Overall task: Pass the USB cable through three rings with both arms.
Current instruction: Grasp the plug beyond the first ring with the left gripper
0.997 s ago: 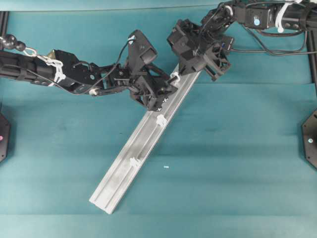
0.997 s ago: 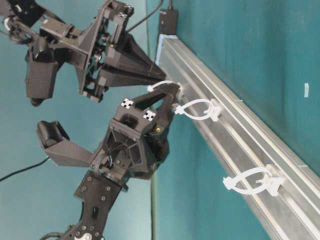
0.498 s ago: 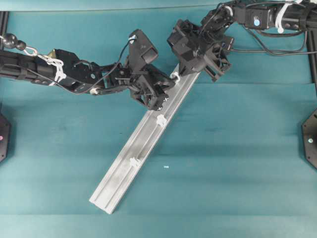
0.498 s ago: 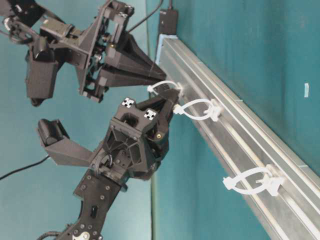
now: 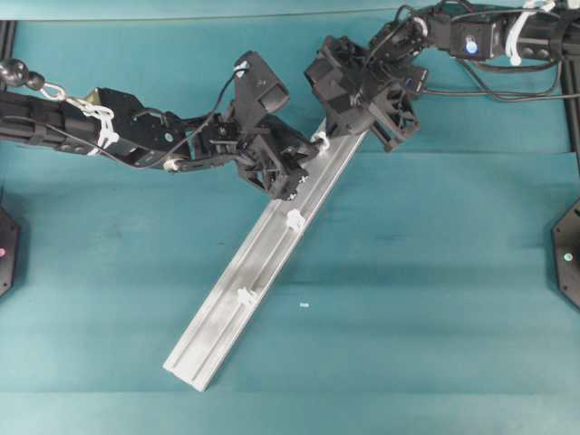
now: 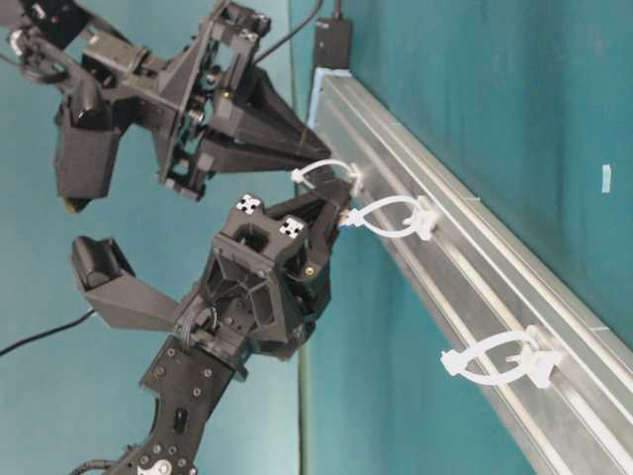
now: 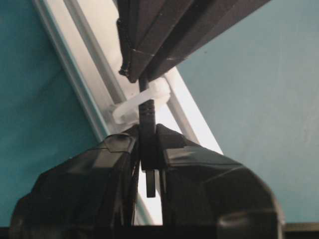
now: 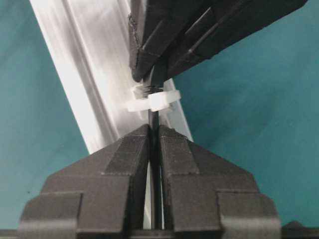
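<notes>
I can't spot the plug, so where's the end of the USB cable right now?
In the left wrist view the USB cable is pinched in the left gripper, just below the first ring on the rail.

Bright, even light from above on the green table [image 5: 435, 272], with only soft, faint shadows. Strong white glare on the metal rail [image 8: 84, 74] in both close views. Blurry black fingers [image 7: 199, 184] close to the lens. Sharp and clear from overhead.

Both arms [image 5: 136, 136] are matte black with exposed black wiring, white cable ties, and pointed triangular fingers [image 6: 297, 148] bearing checkered markers.
</notes>
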